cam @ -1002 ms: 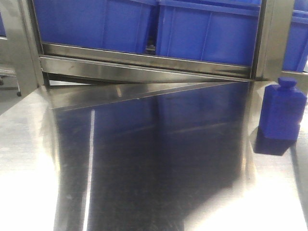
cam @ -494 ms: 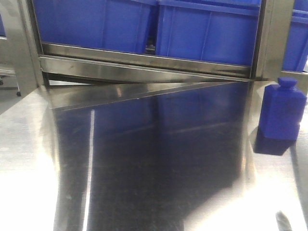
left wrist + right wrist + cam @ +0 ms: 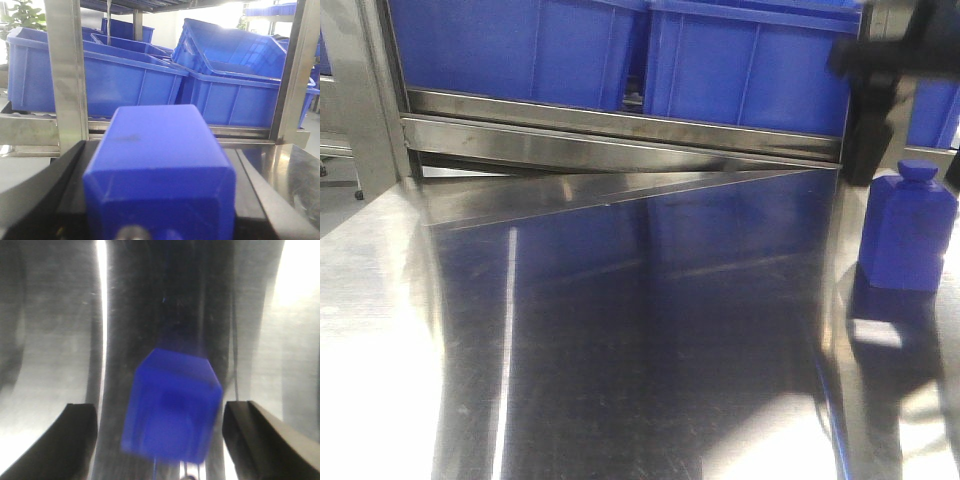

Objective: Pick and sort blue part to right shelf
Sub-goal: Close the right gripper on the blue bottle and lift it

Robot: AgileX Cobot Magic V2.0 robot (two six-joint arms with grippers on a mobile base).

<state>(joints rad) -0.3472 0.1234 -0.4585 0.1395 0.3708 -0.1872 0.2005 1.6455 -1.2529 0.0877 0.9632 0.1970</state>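
1. Standing upright on the steel table (image 3: 620, 350), the blue bottle-shaped part (image 3: 907, 232) sits at the right edge of the front view, with its small cap on top.
2. The right gripper (image 3: 910, 150) hangs in the upper right corner, just above that part. Its black fingers (image 3: 867, 140) are spread wide and touch nothing.
3. The right wrist view is blurred. It shows the same part (image 3: 172, 412) from above, low in the centre. Bare table shows between it and the finger (image 3: 75, 440) on each side.
4. In the left wrist view, the left gripper (image 3: 160, 210) is clenched on a second blue part (image 3: 160, 165). This blocky piece fills the lower centre, with dark fingers (image 3: 45, 190) against its sides.
5. Behind it stands the right shelf (image 3: 65, 75), with steel uprights and large blue bins (image 3: 125, 82). One bin in the upper right is tilted.
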